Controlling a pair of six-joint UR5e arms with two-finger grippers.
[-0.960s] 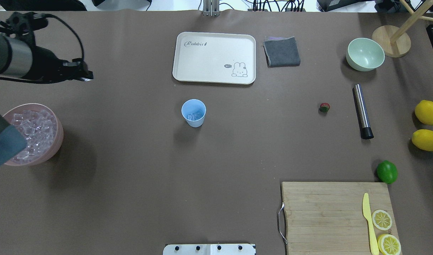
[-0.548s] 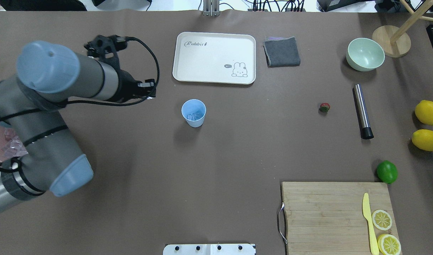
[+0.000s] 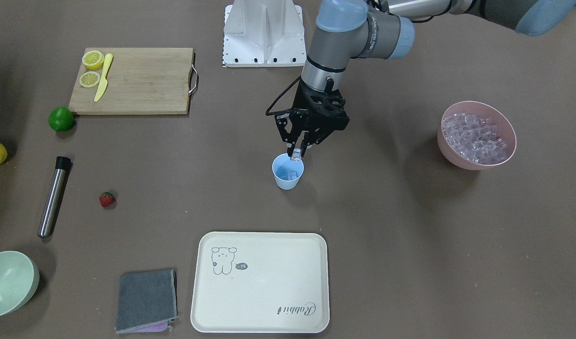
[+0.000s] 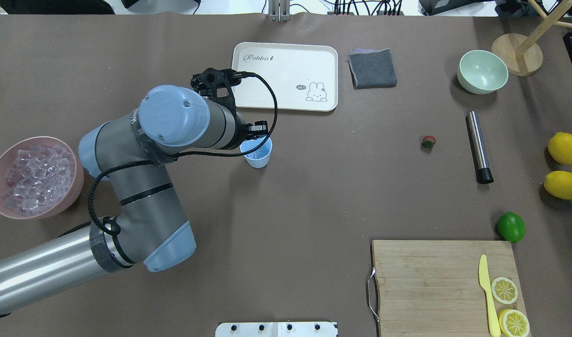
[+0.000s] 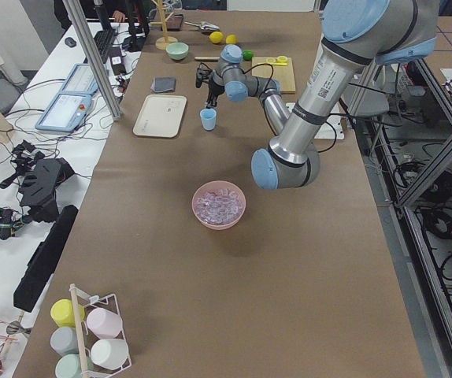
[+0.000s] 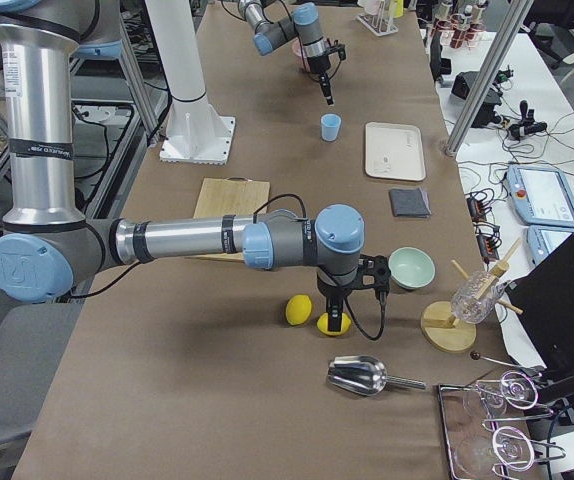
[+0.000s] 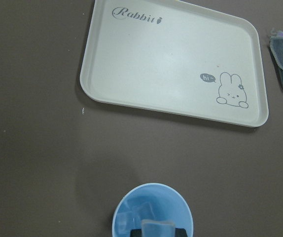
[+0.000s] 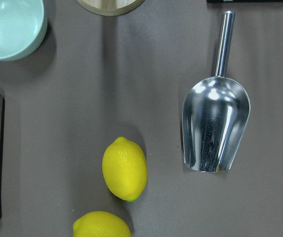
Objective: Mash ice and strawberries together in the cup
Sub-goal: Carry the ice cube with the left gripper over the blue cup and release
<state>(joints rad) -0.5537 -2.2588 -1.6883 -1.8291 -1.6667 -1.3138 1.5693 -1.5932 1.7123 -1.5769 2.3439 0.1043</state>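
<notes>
Clear ice was what I had in hand. My left gripper (image 3: 297,151) hung just above the light-blue cup (image 3: 288,176), closed narrowly on one ice cube (image 7: 157,229) poised over the cup's mouth. A few cubes (image 7: 135,216) lay in the bottom of the cup. The rest of the ice (image 3: 477,134) sat heaped in the pink bowl (image 3: 457,162), well apart on my left.

The strawberry (image 3: 107,199) lay on the table (image 3: 410,245) far off on my right side, near the steel rod (image 3: 52,197), and neither was in my grasp. I judged myself in the filling step, with the fruit not yet added and the mashing not begun.

The next move called for opening the gripper so the cube fell inside the rim rather than glancing off it. After that I would need to lift clear without tipping the cup.

My right gripper (image 6: 337,318) hovered over the lemons (image 8: 124,169) at the table's far end. Whether it was open or closed I could not tell.
</notes>
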